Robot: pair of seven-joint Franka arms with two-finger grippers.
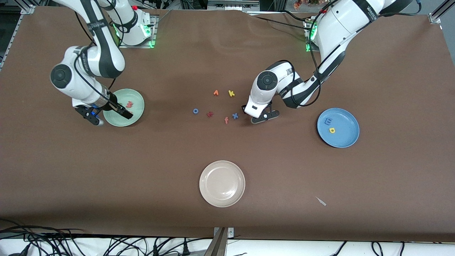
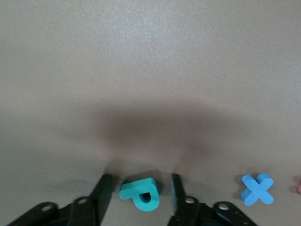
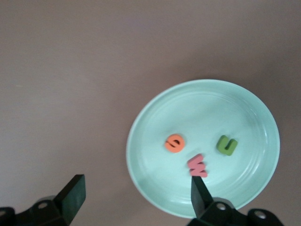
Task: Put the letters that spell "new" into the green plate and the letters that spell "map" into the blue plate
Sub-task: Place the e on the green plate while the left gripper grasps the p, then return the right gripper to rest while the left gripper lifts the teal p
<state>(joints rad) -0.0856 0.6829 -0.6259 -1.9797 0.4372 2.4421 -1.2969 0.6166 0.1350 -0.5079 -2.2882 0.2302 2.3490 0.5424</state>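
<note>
The teal "p" [image 2: 141,194] lies flat on the table between the fingers of my left gripper [image 2: 141,189], which stands open with a gap on each side of the letter. In the front view that gripper [image 1: 261,116] is low at the table and hides the "p". My right gripper [image 3: 136,193] hangs open and holds nothing over the green plate's [image 1: 137,97] rim. In the green plate [image 3: 254,108] lie the orange "e" [image 3: 175,142], pink "w" [image 3: 197,165] and olive "n" [image 3: 227,145]. The blue plate [image 1: 346,137] holds the blue "m" [image 1: 328,121] and yellow "a" [image 1: 332,130].
Loose letters lie mid-table beside the left gripper: blue "x" [image 1: 235,115], pink "f" [image 1: 226,120], a red letter [image 1: 210,114], blue "o" [image 1: 196,111], orange wedge [image 1: 215,92], yellow "k" [image 1: 231,93]. A cream plate [image 1: 222,183] sits nearer the camera, with a small pale scrap [image 1: 321,201].
</note>
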